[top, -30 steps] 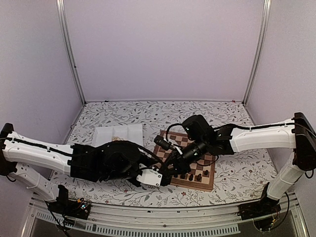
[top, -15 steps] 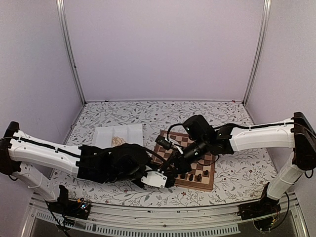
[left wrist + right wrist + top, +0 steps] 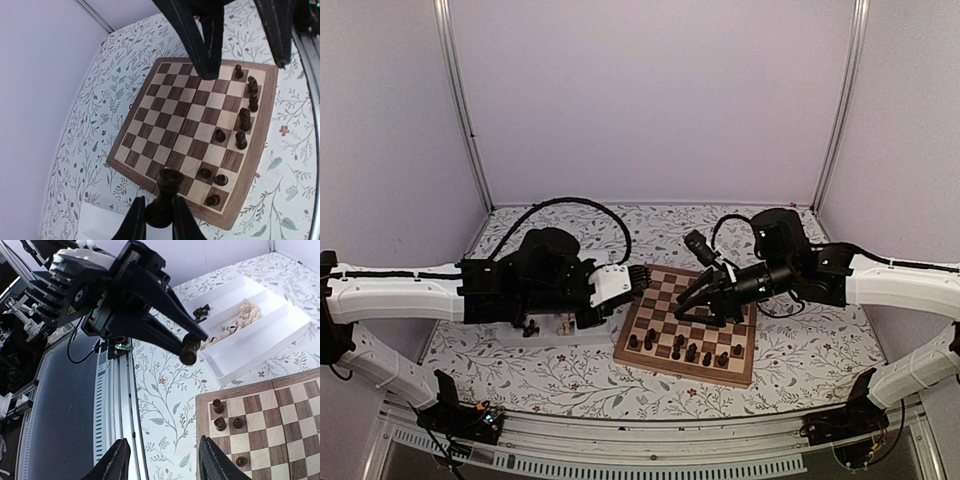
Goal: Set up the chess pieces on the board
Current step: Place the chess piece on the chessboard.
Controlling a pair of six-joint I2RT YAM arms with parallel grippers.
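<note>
My left gripper [image 3: 155,215] is shut on a dark rook-like chess piece [image 3: 165,197], held upright in the air over the board's left edge. In the top view this gripper [image 3: 638,275] hangs between the white tray and the board [image 3: 705,300]. Several dark pieces [image 3: 682,350] stand in the two near rows of the board [image 3: 180,115]. My right gripper [image 3: 162,465] is open and empty above the board [image 3: 280,440], pointing at the left gripper [image 3: 187,342] and its held piece [image 3: 189,350]. In the top view the right gripper [image 3: 688,298] is over the board's middle.
The white three-compartment tray [image 3: 270,340] lies left of the board. It holds pale pieces [image 3: 240,320] in one compartment and a few dark pieces [image 3: 201,312] in another. In the top view the left arm covers most of the tray [image 3: 535,335]. The table's near rail [image 3: 122,405] runs below.
My left arm has risen from the board's near-left corner and swung back to its left edge. My right arm has pulled back to the right, over the board's middle.
</note>
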